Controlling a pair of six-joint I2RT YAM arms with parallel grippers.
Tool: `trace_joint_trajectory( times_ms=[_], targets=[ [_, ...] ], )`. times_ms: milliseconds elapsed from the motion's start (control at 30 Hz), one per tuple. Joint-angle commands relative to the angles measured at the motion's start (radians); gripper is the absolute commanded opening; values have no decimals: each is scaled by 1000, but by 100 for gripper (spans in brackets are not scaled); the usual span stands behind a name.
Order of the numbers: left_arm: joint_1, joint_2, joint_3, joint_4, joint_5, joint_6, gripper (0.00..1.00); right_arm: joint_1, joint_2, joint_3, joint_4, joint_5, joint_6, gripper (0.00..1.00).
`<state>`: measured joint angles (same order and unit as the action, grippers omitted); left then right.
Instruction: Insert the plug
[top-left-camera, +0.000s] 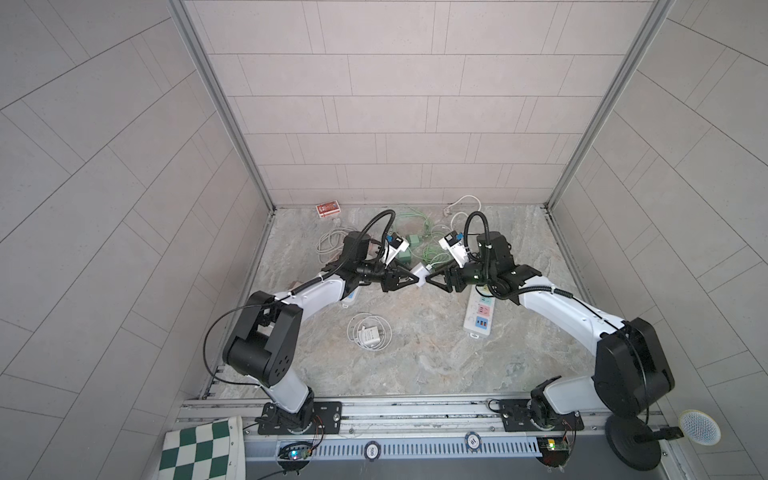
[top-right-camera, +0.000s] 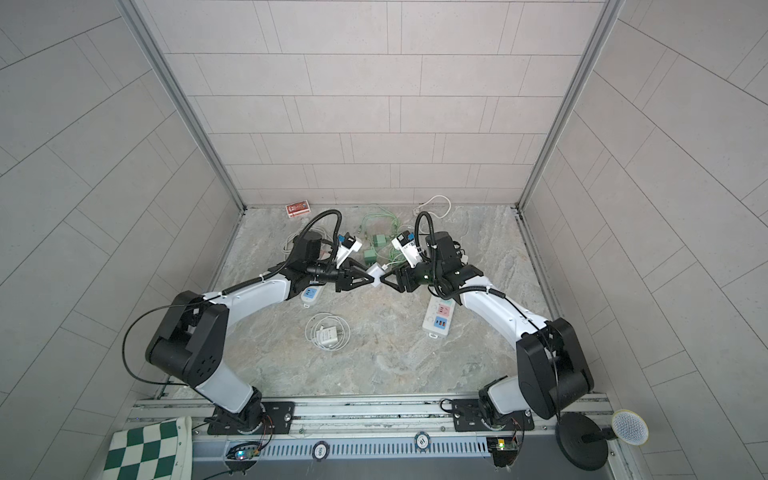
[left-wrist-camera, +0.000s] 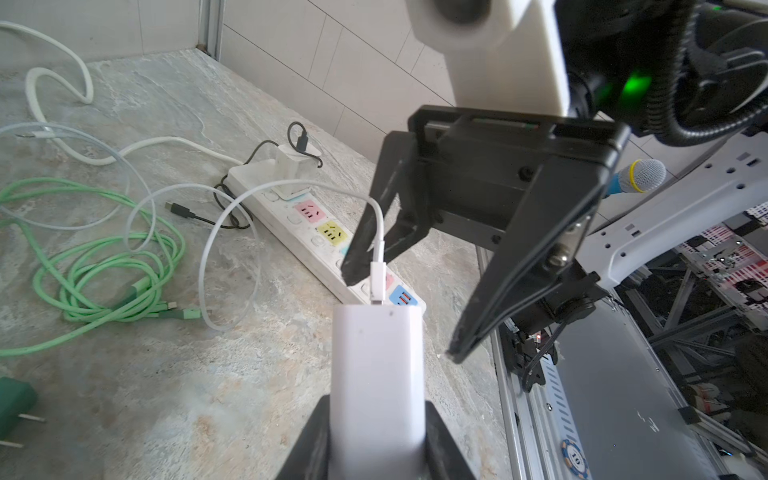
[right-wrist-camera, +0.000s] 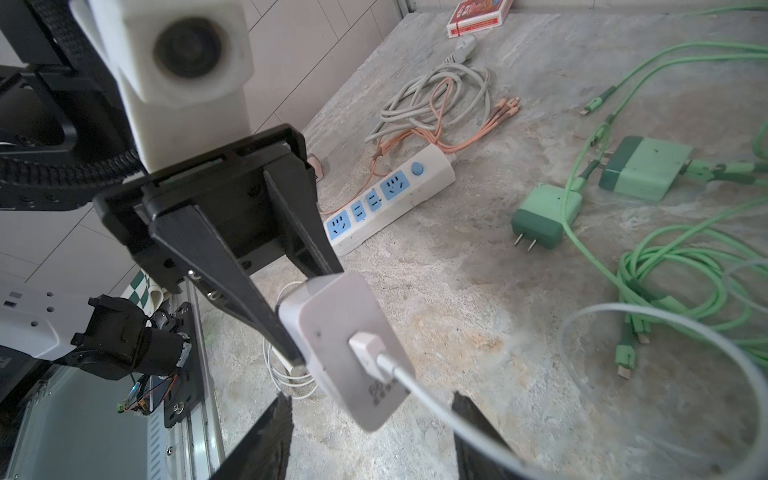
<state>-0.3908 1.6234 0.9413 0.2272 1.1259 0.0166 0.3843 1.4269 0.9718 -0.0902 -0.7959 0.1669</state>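
**Top views:** In both top views the two arms meet nose to nose above the middle of the counter (top-left-camera: 415, 353). The left gripper (top-left-camera: 415, 277) pinches a white charger (top-left-camera: 419, 272) clear of the surface. The right gripper (top-left-camera: 430, 279) faces it, just beside.

**Left wrist view:** The charger (left-wrist-camera: 378, 365) stands clamped between the left gripper's jaws. The plug (left-wrist-camera: 377, 278) sits in the charger's end face with a sliver of metal showing, so it is seemingly not quite home. The right gripper (left-wrist-camera: 405, 316) is spread, with one finger just beside the plug and the other well off to the side.

**Right wrist view:** The plug (right-wrist-camera: 365, 345) sits in the charger's port. Its white cable (right-wrist-camera: 436, 399) runs out between the right gripper's parted jaws and loops away over the counter.

**What could go wrong:**
- If the right gripper closes off-centre, it could lever the plug sideways and jam or bend it in the port rather than seat it.
- A hard push along the plug could slide or twist the smooth charger in the left gripper's narrow pinch.
- The slack loop could catch a finger as the arm backs off and drag the plug out again.
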Motion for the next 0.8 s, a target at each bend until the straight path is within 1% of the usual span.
trace_joint_trajectory(
  times_ms=[0,100,267,467,567,600,767],
  targets=[
    [12,-45,-27,21,55,6,9,-2,20,52,7,-63,-68,62],
    [13,-39,-35,37,66,-3,9,-2,53,87,-21,-111,-89,61],
    [16,-31,-29,58,90,-19,8,3,76,89,-41,-178,-120,62],
    [16,-14,-31,131,127,-75,8,14,90,84,-50,-211,-143,61],
    [17,3,-52,255,147,-166,9,24,101,95,-52,-213,-151,61],
    [17,7,-54,270,149,-178,9,27,104,99,-50,-215,-150,60],
    [17,25,-57,277,141,-185,10,31,108,118,-49,-224,-151,59]
  ],
)
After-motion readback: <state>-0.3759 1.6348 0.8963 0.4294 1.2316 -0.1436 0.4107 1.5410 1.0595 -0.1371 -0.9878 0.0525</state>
